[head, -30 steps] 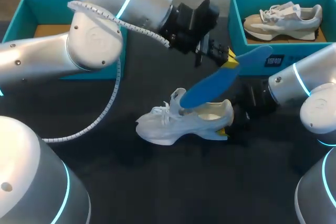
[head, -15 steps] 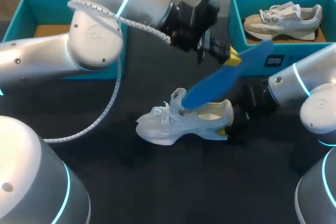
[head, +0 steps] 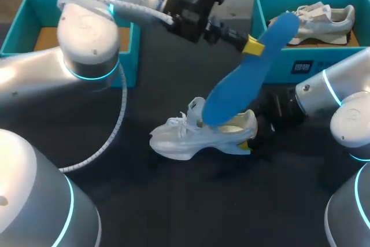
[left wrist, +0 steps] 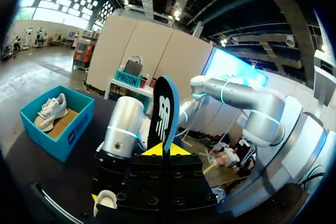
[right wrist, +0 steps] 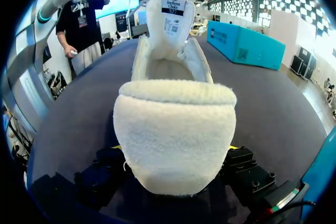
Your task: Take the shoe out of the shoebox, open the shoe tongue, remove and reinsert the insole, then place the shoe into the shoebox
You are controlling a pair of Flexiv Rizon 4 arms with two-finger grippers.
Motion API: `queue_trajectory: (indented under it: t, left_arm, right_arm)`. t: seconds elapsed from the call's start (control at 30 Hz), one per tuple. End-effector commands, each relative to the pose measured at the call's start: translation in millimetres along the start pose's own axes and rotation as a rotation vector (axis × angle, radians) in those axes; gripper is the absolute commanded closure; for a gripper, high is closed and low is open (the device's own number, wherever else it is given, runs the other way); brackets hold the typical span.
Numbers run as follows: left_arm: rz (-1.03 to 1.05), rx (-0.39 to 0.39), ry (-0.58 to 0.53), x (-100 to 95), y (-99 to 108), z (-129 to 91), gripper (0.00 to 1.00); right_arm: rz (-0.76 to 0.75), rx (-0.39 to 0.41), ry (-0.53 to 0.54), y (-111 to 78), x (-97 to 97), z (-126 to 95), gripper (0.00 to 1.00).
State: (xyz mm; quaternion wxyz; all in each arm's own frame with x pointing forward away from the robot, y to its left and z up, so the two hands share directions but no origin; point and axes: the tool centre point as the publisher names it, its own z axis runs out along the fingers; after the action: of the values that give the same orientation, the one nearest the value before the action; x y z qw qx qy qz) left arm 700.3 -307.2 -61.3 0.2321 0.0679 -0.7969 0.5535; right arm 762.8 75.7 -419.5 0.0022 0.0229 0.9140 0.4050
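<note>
Insole [head: 238, 87] higher now, in left hand [head: 252, 45].

My left gripper [head: 252, 45] is up high, pinched tight on the insole [head: 240, 85]. My right gripper [head: 252, 136] sits low, squeezing the shoe [head: 185, 137] by its heel.

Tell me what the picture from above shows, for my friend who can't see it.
The left gripper holds a blue insole slanting up over a white shoe on the black table, its lower end at the shoe's opening. The right gripper grips the shoe's heel. A teal box behind holds a beige shoe.
</note>
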Motion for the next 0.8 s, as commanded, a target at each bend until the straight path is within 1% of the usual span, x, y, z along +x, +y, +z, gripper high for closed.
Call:
queue_trajectory:
  t: [0.03, 0.07, 0.23, 0.43, 0.5, 0.57, 0.8]
  left_arm:
    - [-0.092, 0.082, 0.047, 12.6, 10.8, -23.2, 1.0]
    - [-0.117, 0.095, 0.05, 15.5, 11.0, -25.8, 1.0]
    - [-0.179, 0.221, 0.065, 26.7, 7.3, -40.7, 1.0]
    - [-0.207, 0.375, 0.06, 31.8, 1.2, -59.2, 1.0]
    - [-0.21, 0.413, 0.065, 32.5, -0.4, -64.2, 1.0]
    - [-0.194, 0.441, 0.063, 33.4, -1.9, -67.3, 1.0]
    - [-0.208, 0.515, 0.121, 37.4, -10.1, -71.4, 1.0]
  right_arm:
    - [0.0, 0.002, -0.001, 0.4, -0.5, 1.7, 1.0]
    - [0.0, 0.002, -0.001, 0.4, -0.5, 1.7, 1.0]
    - [0.0, 0.002, -0.001, 0.4, -0.5, 1.7, 1.0]
    - [0.0, 0.002, -0.001, 0.4, -0.5, 1.7, 1.0]
    - [0.0, 0.002, -0.001, 0.4, -0.5, 1.7, 1.0]
    - [0.0, 0.002, -0.001, 0.4, -0.5, 1.7, 1.0]
    - [0.0, 0.002, -0.001, 0.4, -0.5, 1.7, 1.0]
